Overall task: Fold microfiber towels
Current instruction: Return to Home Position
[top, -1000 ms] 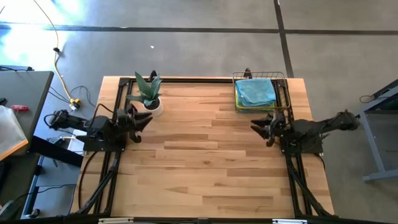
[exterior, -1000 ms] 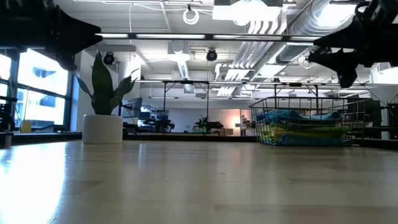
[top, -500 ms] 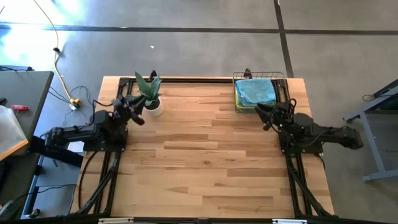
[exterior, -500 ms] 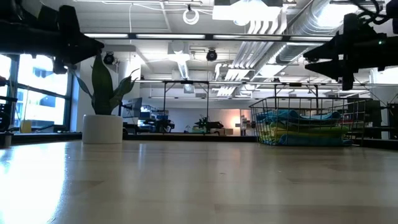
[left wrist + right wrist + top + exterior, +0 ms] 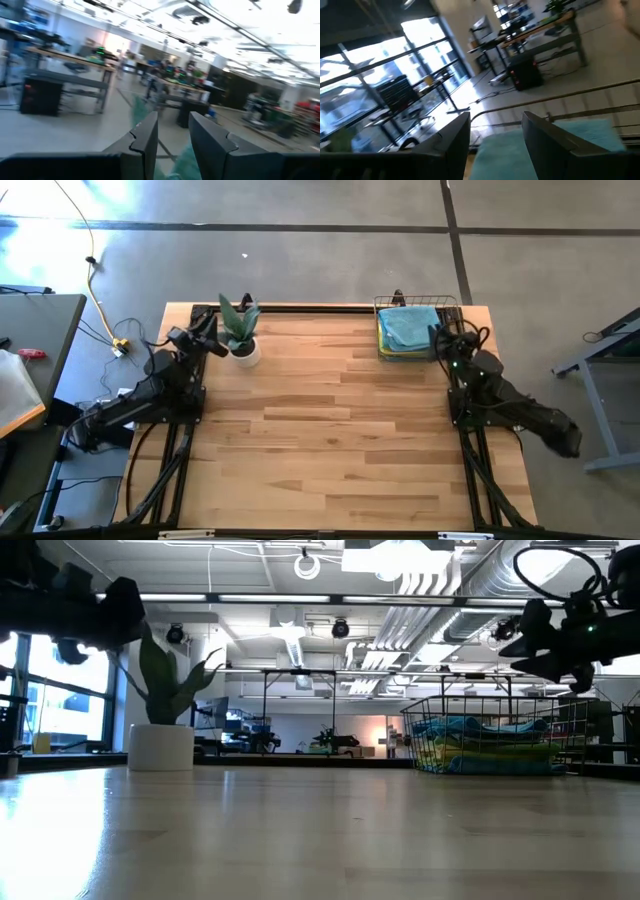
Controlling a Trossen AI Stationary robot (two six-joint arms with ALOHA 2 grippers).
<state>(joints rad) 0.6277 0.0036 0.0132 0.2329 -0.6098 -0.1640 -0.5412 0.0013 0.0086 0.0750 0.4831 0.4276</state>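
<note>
**Towels stacked in the basket, both claws empty**

Folding looks finished from where I stand. The microfiber towels (image 5: 410,327) sit in a neat pile inside the wire basket (image 5: 417,300) at the far right corner of the table (image 5: 330,450). A teal-blue one is on top, and yellow and lime green layers show beneath it through the wires in the low view. I cannot count all six in the pile, but no cloth lies anywhere on the wooden top.

The right gripper (image 5: 441,338) hangs at the table's right edge, just beside the basket. Its fingers are spread with nothing between them, and its wrist camera looks across the teal cloth.

The left gripper (image 5: 208,343) hangs at the left edge, close to the potted plant (image 5: 239,330) near the far left corner. Its fingers stand a little apart and grip nothing.

As I judge it, nothing is left but for the two arms to settle into their resting pose. The main risk would be the left claw brushing the plant's leaves.
</note>
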